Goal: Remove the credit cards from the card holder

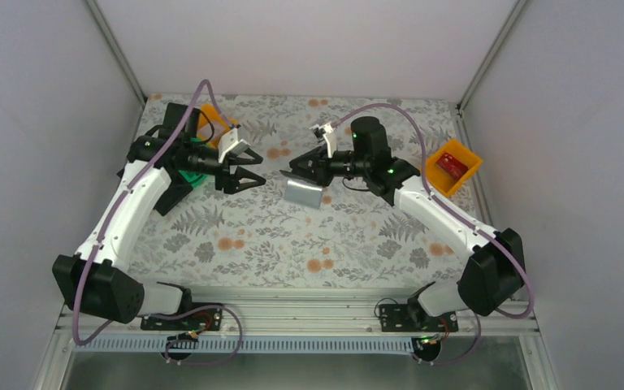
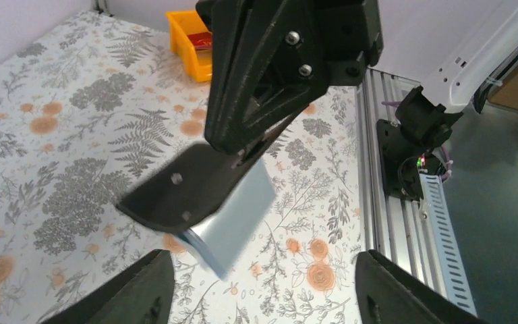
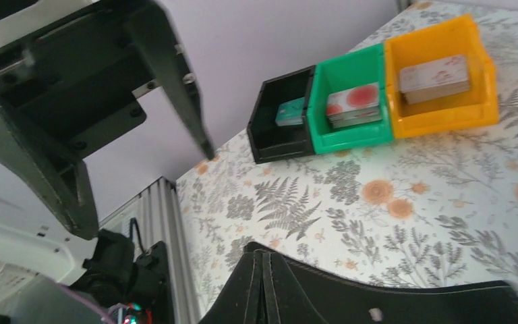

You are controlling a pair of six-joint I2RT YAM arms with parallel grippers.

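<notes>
My right gripper (image 1: 301, 168) is shut on the black flap of the card holder (image 1: 303, 193) and holds it above the middle of the table. The holder hangs open, its grey-blue inside (image 2: 237, 212) tilted down. My left gripper (image 1: 255, 169) is open just left of it, touching nothing. In the left wrist view its fingers (image 2: 135, 290) stand wide apart below the holder. A thin darker edge shows at the holder's lower corner; whether it is a card I cannot tell. A teal card (image 3: 290, 111) lies in the black bin (image 3: 270, 138). A red card (image 1: 452, 165) lies in the orange bin (image 1: 435, 175) on the right.
At the back left stand a black, a green (image 3: 324, 138) and an orange bin (image 3: 438, 115) in a row, each with cards inside. The left arm covers most of them in the top view. Aluminium rails (image 1: 292, 313) run along the near edge.
</notes>
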